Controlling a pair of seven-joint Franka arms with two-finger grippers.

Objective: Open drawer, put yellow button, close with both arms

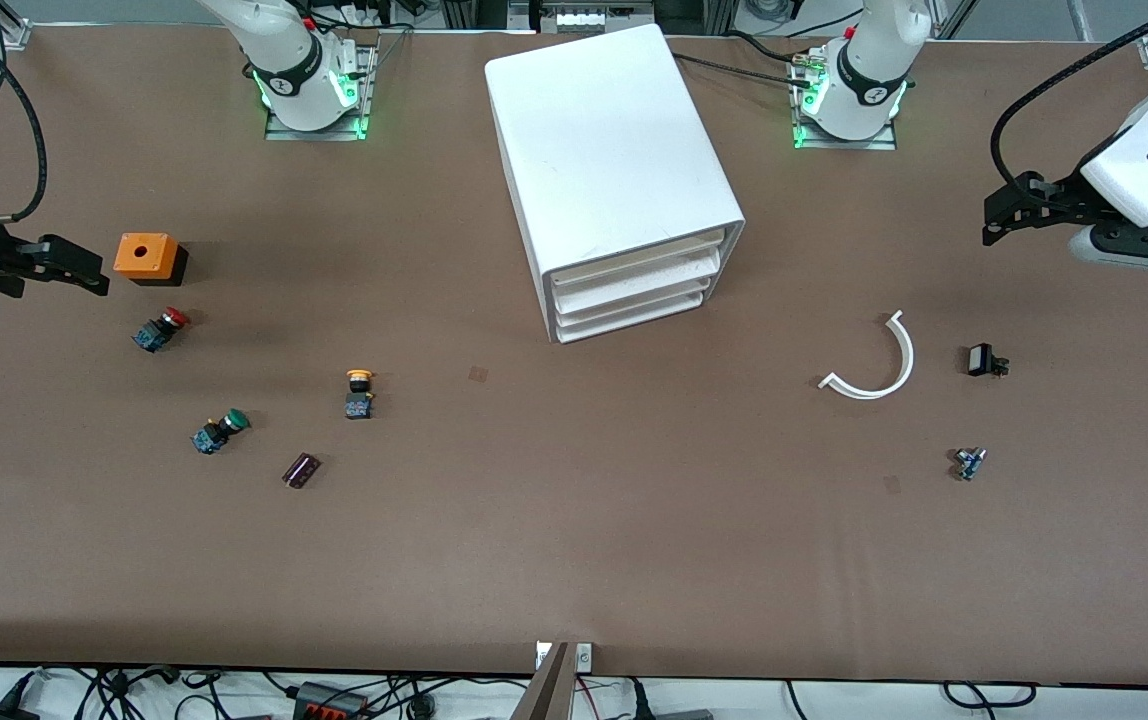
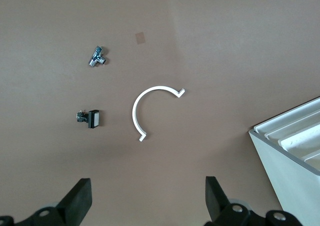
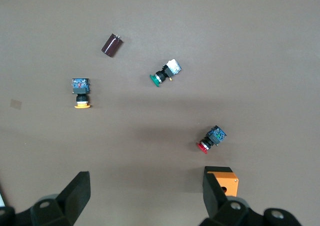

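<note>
A: Since drawer (image 1: pixel 639 255) sits shut inside cabinet (image 1: pixel 609 170), left gripper (image 2: pixel 147 201), fingers spread, hovers at the table's left-arm end.
B: Hook its front lip squarely. Right gripper (image 3: pixel 145 198), also spread, waits; button (image 1: pixel 359 392) at cabinet's 8 o'clock.

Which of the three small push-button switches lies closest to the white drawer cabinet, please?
The yellow-capped push-button switch; the red-capped switch and green-capped switch both lie farther toward the right arm's end of the table.
</note>
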